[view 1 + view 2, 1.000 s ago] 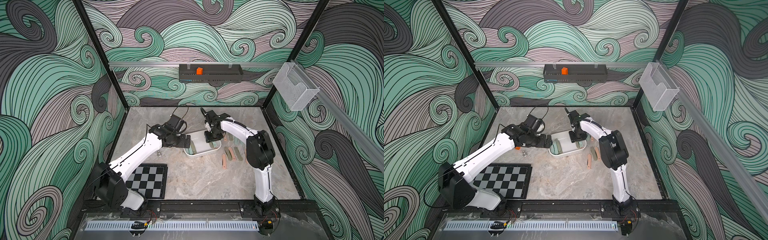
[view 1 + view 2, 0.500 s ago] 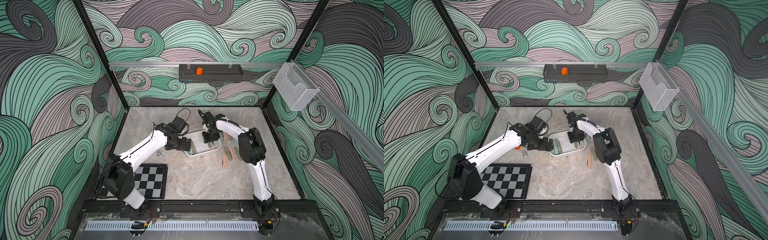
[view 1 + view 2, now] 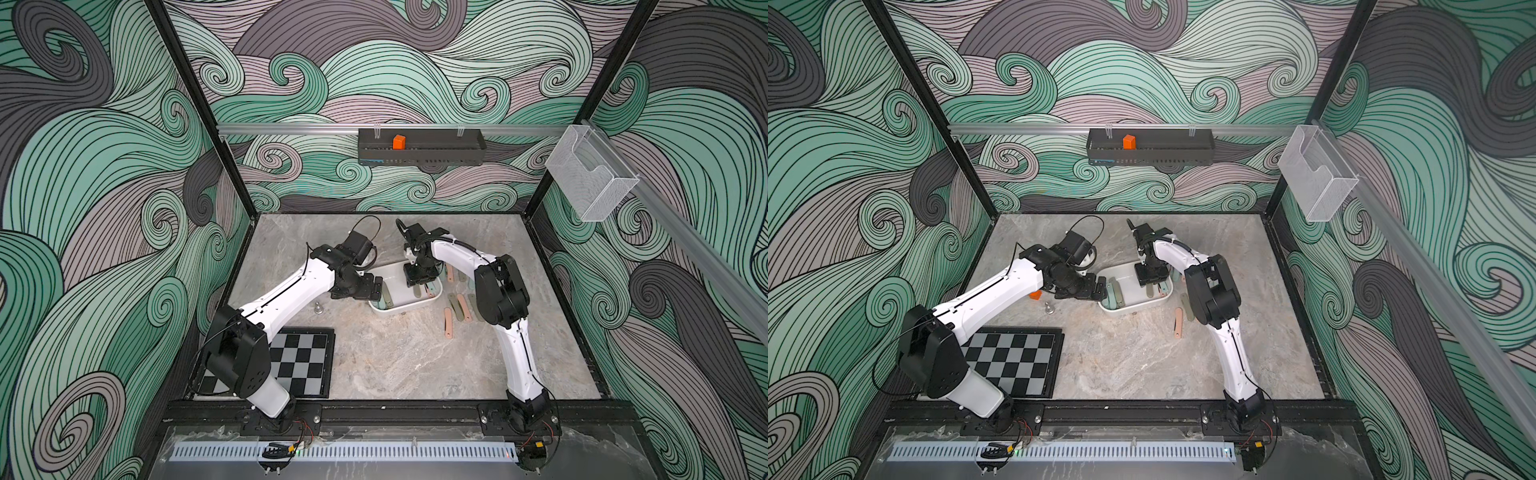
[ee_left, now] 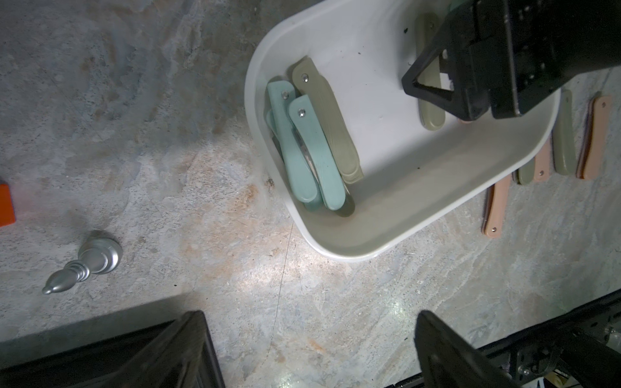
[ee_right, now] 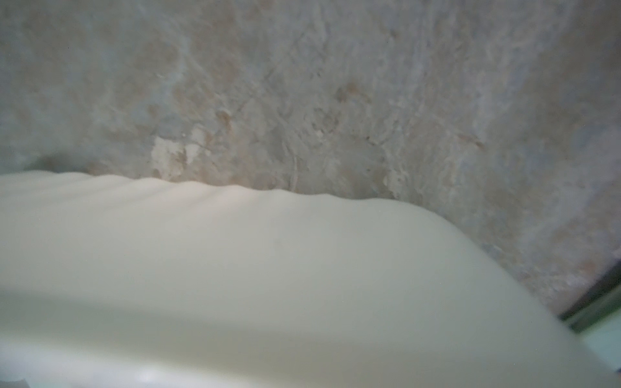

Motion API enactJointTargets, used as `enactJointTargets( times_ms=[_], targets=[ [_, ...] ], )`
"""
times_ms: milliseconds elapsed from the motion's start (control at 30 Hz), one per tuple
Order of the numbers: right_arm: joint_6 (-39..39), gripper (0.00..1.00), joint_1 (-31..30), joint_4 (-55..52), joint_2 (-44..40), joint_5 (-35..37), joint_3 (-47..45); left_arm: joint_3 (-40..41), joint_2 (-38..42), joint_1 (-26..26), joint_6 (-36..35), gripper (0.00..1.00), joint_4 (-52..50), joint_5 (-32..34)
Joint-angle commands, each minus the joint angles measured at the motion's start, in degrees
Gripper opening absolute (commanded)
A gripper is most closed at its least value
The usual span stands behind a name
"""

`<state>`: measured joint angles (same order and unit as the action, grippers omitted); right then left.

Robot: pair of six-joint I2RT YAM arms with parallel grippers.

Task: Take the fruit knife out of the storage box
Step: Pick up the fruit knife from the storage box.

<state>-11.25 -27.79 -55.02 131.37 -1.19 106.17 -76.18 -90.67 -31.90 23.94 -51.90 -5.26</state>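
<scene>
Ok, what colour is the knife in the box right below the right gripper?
Olive green; the knife shows best in the left wrist view.

left arm [image 3: 291, 293] dipped lower, right elbow [image 3: 500, 291] drawn inward, right gripper [image 3: 418, 283] shifted further into storage box [image 3: 405, 311]

Smooth, glossy plastic storage box [image 4: 386, 218]; matt knife handles [image 4: 336, 134] (possibly plastic too); rough, stone-like tabletop [image 4: 201, 168].

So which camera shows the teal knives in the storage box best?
Left wrist view: the teal knives lie stacked, close and sharp, in the storage box. Both top views show them tiny; the right wrist view shows only box wall.
</scene>
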Motion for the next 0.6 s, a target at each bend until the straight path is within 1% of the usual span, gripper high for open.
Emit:
enactJointTargets(
  times_ms=[0,100,267,567],
  targets=[
    [-0.44,0.43,-0.55,-0.91,2.86,-0.44,-1.42,-2.15,-0.42,0.35,-0.47,0.99,-1.54,-0.72],
    [-0.26,0.34,-0.73,-1.29,3.38,0.02,-1.13,-2.07,-0.01,0.35,-0.33,0.99,-1.70,-0.63],
    [-0.50,0.25,-0.85,-1.99,3.30,1.16,-0.09,-1.67,0.88,0.35,-0.05,0.99,-1.93,-0.46],
    [-0.63,0.22,-1.77,-4.38,2.49,4.19,3.44,-0.24,3.55,0.39,0.77,0.99,-2.39,-0.76]
  ],
)
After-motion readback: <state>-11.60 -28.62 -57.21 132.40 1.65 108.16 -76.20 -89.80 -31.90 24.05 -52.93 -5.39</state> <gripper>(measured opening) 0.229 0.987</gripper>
